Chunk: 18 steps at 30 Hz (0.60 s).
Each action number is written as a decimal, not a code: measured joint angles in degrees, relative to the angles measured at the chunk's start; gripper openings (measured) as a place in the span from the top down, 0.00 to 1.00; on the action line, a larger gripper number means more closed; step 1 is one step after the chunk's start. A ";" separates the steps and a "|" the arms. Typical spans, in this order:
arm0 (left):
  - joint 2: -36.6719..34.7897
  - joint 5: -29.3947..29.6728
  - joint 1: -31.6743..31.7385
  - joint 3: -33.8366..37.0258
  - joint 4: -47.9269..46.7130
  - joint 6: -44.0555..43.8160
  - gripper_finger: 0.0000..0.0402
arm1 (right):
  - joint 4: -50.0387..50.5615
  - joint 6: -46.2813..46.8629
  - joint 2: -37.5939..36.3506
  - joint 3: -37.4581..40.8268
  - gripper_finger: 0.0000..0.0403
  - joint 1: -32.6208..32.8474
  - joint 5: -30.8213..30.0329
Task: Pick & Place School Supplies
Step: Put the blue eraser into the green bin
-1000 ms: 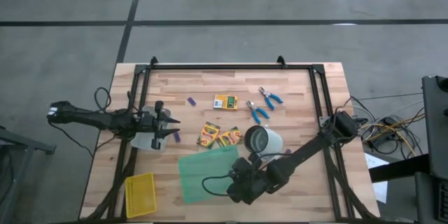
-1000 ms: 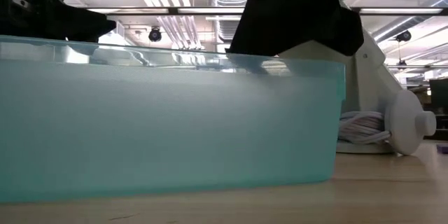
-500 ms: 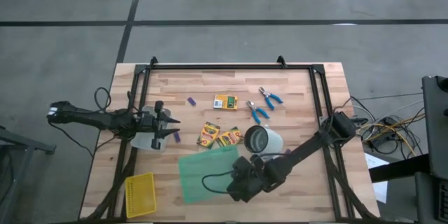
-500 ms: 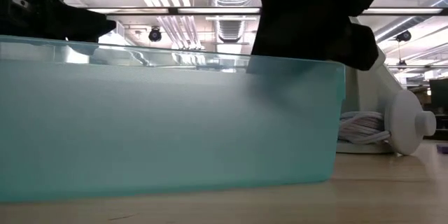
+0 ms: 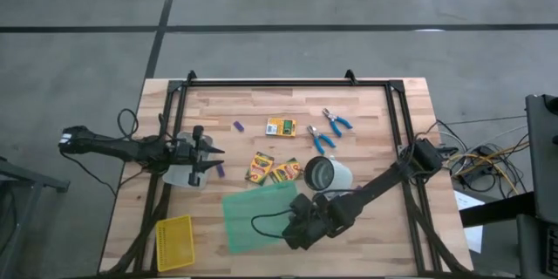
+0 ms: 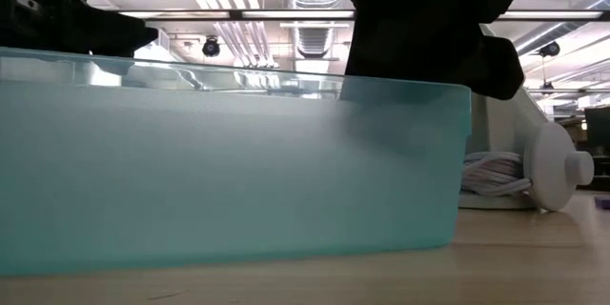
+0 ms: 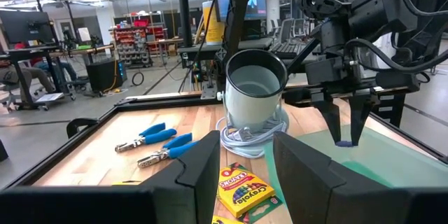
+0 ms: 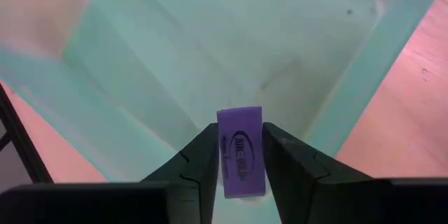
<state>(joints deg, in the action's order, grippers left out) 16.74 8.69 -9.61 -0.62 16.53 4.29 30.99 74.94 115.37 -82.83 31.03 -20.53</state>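
Note:
My right gripper (image 5: 296, 229) hangs over the translucent green bin (image 5: 248, 214), shut on a purple oblong piece (image 8: 240, 150). My left gripper (image 5: 207, 161) waits open near the table's left edge, above the wood. Another purple piece (image 5: 236, 126) lies flat on the table, and one more (image 5: 221, 172) lies beside the left gripper. Three yellow-and-green crayon boxes (image 5: 281, 126), (image 5: 260, 167), (image 5: 285, 172) lie flat at mid-table. Two blue-handled metal tools (image 5: 336, 121), (image 5: 320, 139) lie toward the far right. My right gripper pinches the purple piece between its two fingers (image 8: 199, 161), by its long sides (image 8: 222, 155). The fingers point down from above. The left wrist view shows the piece (image 7: 343, 142) at the fingertips, lifted clear above the bin's floor (image 8: 175, 56).
A pale mug (image 5: 324, 174) sits tilted on a coil of white cable, just beyond the bin's far right corner. A yellow mesh basket (image 5: 174, 242) sits at the near left corner. A black frame (image 5: 261, 83) rims the table. The bin's wall (image 6: 229, 162) fills the low view.
My right arm has shifted a little above the green bin, keeping the purple piece between its fingers. Nothing else has moved.

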 joint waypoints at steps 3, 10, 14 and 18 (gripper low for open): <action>0.00 0.00 -0.01 0.00 0.00 0.00 0.65 | -0.10 -0.06 0.00 0.00 0.70 0.00 -0.01; 0.01 0.00 0.00 0.00 0.00 0.00 0.65 | -0.99 -1.15 -0.27 0.00 0.67 -0.07 -0.31; 0.02 0.00 -0.02 0.00 0.00 0.00 0.65 | -3.70 -5.46 -1.85 0.00 0.67 -0.07 -1.76; 0.00 0.00 -0.02 0.00 -0.07 0.00 0.65 | -5.47 -9.50 -4.52 0.00 0.69 -0.05 -5.21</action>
<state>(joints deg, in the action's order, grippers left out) 16.74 8.69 -9.63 -0.62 16.46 4.29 25.52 65.43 110.85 -82.83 30.98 -25.74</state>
